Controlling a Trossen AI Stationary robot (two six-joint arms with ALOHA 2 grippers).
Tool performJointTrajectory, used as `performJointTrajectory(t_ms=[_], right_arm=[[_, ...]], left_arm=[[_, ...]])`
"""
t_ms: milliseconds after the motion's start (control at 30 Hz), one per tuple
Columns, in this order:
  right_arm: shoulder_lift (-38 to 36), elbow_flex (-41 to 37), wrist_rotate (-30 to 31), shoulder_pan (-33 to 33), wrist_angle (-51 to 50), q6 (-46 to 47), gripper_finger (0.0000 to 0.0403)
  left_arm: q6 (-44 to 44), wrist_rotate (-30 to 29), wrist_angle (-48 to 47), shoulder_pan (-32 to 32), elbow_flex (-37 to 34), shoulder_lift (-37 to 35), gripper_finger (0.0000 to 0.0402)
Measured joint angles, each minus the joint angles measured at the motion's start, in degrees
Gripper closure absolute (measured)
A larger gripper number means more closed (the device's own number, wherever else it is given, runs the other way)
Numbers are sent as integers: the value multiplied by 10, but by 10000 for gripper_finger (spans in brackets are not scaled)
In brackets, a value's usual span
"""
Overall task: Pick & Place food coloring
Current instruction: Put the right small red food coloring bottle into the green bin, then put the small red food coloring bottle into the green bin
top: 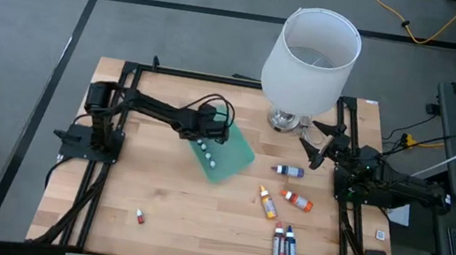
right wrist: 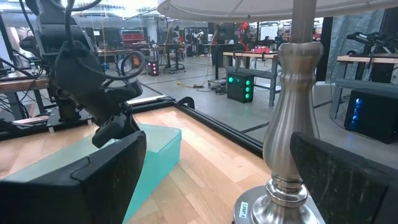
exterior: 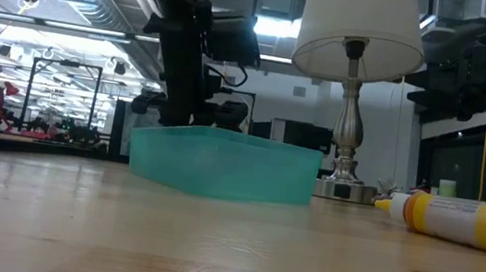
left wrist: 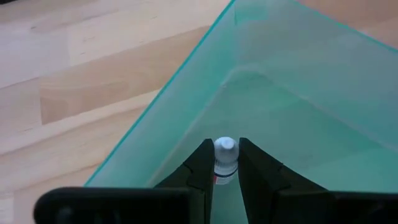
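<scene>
Landmark: green tray (top: 233, 157), a shallow translucent container lying at an angle on the wooden table (top: 172, 209), just beside the lamp (top: 308, 63)
Left gripper: (left wrist: 225, 163) reaches over the tray's rim, fingers (left wrist: 200, 168) closed on a tiny white-capped bottle (left wrist: 225, 155); the wrist view shows the bottle upright between the two dark pads, above the tray floor near one wall
Left arm: extends from its base at the table's left edge to the tray's back-left part
Bottles in tray: several small white-capped bottles (top: 208, 152) sit in a short row inside the tray, close to the left gripper
Right gripper: (top: 319, 145) waits beyond the tray's right side, beside the lamp base (top: 287, 121), jaws spread wide and holding nothing; the wrist view looks past its fingers at the lamp stem (right wrist: 297, 124) and the tray
Purple bottle: (top: 287, 170) lies on its side on the table just right of the tray
Orange-capped bottle: (top: 296, 200) lies right of the tray and nearer the table's front edge
Yellow bottle: (top: 267, 203) lies beside it, below the tray's right corner; in the low view it (exterior: 460, 221) lies right of the tray
Red and blue pair: two bottles (top: 284, 243) lie side by side farther from the tray, toward the front edge
Small red bottle: (top: 140, 215) lies alone, well apart from the tray, toward the front-left of the table
</scene>
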Motion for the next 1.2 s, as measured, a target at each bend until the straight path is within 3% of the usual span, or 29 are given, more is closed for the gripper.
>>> performJointTrajectory(t_ms=[233,633,1200], right_arm=[[0,0,0,0,0,0,6],[0,0,0,0,0,0,6],[0,0,0,0,0,0,6]], left_arm=[[0,-18,-1,4,0,1,349],[0,-15,-1,5,-5,1,314],[10,53,-13,5,-6,-38,309]])
